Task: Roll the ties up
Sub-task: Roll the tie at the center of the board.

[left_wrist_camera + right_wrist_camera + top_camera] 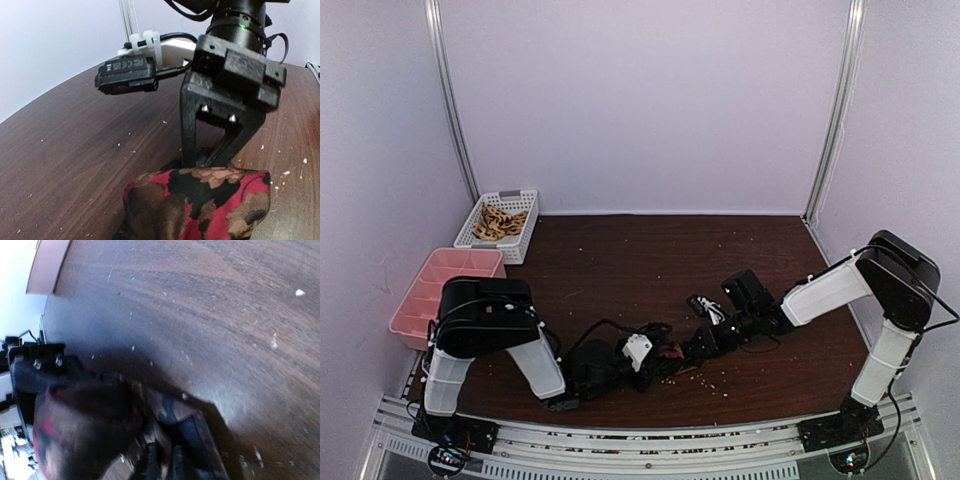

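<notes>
A tie (671, 352) with a red, black and brown pattern lies at the near middle of the table, between both grippers. In the left wrist view its rolled part (200, 200) fills the bottom and hides my left gripper's jaws. My left gripper (655, 358) appears shut on this roll. The right wrist view shows the left gripper's black fingers (35, 377) around the blurred roll (85, 430). My right gripper (692, 348) meets the roll from the right side. Its fingers (150, 465) are close together on the tie's flat end (185, 420).
A white basket (506, 194) at the back left holds tan pretzel-like pieces (500, 222). A pink divided tray (428, 264) stands in front of it. Pale crumbs (705, 375) are scattered on the dark wooden table (620, 260). White walls enclose the sides.
</notes>
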You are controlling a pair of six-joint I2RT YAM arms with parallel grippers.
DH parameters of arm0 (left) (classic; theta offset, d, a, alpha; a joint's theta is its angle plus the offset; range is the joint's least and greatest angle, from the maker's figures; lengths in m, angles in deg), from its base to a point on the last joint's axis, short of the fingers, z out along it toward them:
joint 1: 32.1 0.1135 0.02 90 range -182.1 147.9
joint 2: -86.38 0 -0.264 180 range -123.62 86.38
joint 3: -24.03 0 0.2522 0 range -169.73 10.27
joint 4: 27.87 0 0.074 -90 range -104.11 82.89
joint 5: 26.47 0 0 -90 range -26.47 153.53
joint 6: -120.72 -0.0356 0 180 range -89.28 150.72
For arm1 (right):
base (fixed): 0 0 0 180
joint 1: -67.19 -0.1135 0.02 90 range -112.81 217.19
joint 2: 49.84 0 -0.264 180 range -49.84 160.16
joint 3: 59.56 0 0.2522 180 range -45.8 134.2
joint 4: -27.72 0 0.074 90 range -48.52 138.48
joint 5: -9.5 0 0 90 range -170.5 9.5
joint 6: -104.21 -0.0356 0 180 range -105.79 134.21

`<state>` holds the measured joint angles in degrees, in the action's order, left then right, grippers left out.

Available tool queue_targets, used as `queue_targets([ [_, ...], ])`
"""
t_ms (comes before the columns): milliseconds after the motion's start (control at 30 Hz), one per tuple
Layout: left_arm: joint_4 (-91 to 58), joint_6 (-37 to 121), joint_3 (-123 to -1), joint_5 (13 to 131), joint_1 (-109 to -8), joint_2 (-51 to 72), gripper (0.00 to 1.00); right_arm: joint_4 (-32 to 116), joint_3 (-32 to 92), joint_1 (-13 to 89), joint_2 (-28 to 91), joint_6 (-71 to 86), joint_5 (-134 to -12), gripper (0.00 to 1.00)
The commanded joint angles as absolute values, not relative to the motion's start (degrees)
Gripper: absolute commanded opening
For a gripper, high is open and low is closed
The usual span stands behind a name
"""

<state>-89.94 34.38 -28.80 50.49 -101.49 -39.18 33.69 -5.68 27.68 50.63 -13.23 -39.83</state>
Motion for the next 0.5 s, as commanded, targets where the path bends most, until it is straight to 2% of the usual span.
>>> queue_targets([
  [0,-80.58,32.74,-25.98,48.66,-100.92,-39.64,0.07,44.07,-8.21,30.60,46.35,-14.29,-46.17,0.21],
  [100,-79.22,33.00,-26.34,49.11,-101.05,-39.65,0.07,44.42,-8.12,31.07,41.34,-15.60,-44.73,0.34],
  [200,-78.40,32.87,-26.89,49.26,-101.16,-39.74,0.07,44.61,-7.71,31.41,38.13,-17.05,-42.86,0.41],
  [467,-77.09,33.53,-27.02,48.03,-101.27,-38.69,0.09,37.75,-9.32,28.11,37.61,-23.62,-36.78,0.42],
])
